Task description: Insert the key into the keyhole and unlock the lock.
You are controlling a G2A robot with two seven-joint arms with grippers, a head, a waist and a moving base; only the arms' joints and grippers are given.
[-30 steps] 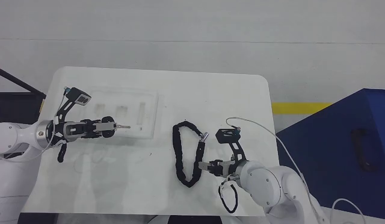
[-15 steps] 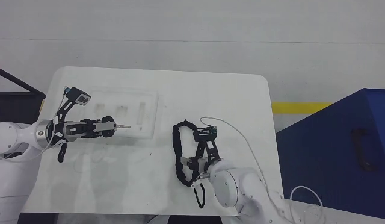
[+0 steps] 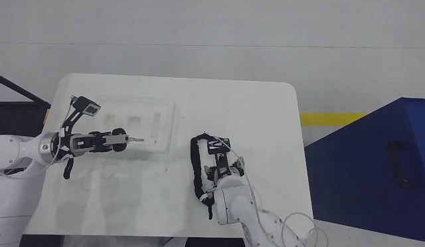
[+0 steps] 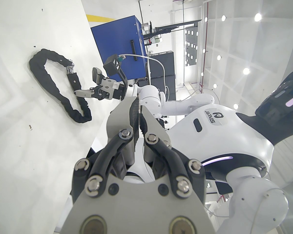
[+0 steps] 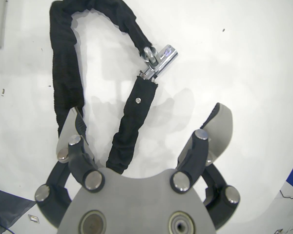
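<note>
Right gripper (image 5: pixel 146 110) (fingers apart) moved over lock (image 5: pixel 159 60).

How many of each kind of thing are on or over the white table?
pincers: 2 (left pincer, right pincer)
chain lock: 1
key: 1, held in the left pincer
clear tray: 1
Total: 5

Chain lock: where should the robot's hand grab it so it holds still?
Grip the straight sleeved stretch next to the silver lock body, coming down from above. It lies flat between the fingers of the open right hand, and the lock's end is left free.
</note>
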